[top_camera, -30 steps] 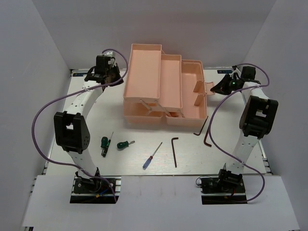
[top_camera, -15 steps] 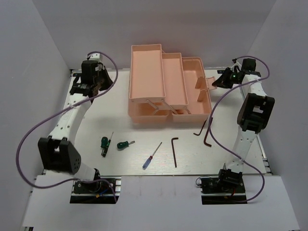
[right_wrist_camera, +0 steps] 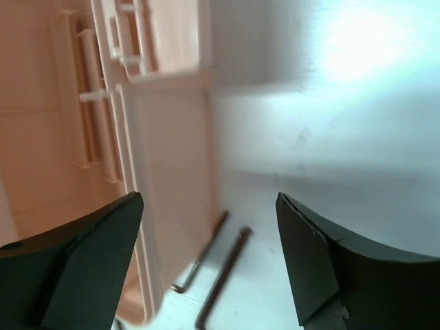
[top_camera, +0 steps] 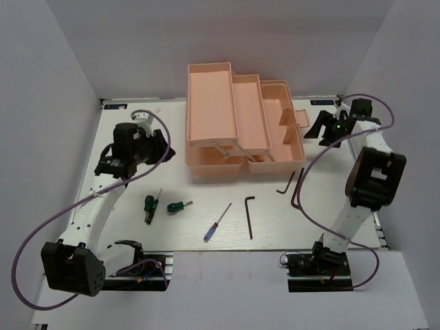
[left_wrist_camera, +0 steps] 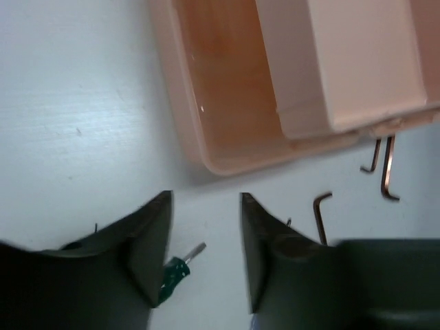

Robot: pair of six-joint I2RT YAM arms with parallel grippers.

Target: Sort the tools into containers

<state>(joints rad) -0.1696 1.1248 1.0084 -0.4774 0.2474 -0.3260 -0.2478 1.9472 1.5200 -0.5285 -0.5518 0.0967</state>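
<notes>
Salmon-pink translucent plastic toolbox (top_camera: 240, 124) sits upper centre on the white tabletop (top_camera: 206, 192). Below it, left to right:
- stubby green-handled screwdriver (top_camera: 148, 203)
- second green-handled screwdriver (top_camera: 177, 206)
- thin blue-handled screwdriver (top_camera: 218, 221)
- dark L-shaped hex key (top_camera: 249, 218)

Second hex key (top_camera: 289, 183) and third hex key (top_camera: 295, 195) lie side by side just off the box's lower right corner.

Lighting: bright, even; soft shadow under toolbox (top_camera: 206, 103). Glare: worktop (right_wrist_camera: 357, 55), right wrist view. Focus: both wrist views blurred.

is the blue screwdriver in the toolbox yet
No, the blue screwdriver lies on the table, in front of the toolbox.
</notes>
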